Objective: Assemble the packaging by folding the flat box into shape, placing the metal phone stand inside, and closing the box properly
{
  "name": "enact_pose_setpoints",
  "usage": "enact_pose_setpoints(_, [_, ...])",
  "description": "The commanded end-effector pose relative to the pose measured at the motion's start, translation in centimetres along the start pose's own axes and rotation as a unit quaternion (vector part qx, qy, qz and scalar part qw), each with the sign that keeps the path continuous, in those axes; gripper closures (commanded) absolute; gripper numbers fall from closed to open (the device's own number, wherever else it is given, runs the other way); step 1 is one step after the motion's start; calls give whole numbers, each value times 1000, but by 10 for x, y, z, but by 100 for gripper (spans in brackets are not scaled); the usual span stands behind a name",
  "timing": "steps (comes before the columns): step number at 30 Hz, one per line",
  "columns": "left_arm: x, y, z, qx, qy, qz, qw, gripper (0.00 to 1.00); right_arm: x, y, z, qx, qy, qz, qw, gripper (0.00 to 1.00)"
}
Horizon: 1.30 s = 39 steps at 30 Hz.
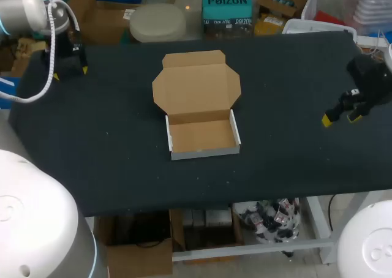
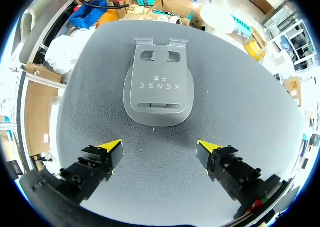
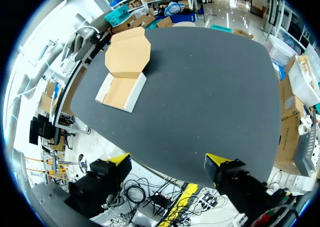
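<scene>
The box [image 1: 202, 136] sits at the middle of the desk [image 1: 122, 161], folded into a shallow tray with its walls up and nothing inside. Its lid [image 1: 196, 85] stands open behind it, flaps spread. So the folding looks done; loading and closing are left.

The metal phone stand [image 2: 159, 89] lies flat on the desk, well apart from the box and just ahead of the left end effector [image 2: 160, 149], whose fingers stand wide apart and touch nothing. Out at the desk's right edge hangs the right end effector [image 1: 342, 114], fingers apart and empty too, far from the box. The likely next job is getting that stand into the tray.
</scene>
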<state>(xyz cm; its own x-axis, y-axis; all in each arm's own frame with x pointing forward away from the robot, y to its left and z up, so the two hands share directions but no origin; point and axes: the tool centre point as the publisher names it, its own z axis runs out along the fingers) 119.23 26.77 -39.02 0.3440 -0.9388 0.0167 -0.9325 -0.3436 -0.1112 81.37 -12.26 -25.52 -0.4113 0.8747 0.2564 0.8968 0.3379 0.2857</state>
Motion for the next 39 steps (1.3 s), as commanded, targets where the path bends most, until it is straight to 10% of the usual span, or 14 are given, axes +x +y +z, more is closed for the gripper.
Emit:
enact_pose_setpoints(1, [3,-11,3,-9,-4,2,1000,0,0,1,-1,3,0,0,1000,0])
enact_pose_setpoints(39, [4,-35,7,-7,3,3,1000,0,0,1,-1,3,0,0,1000,0])
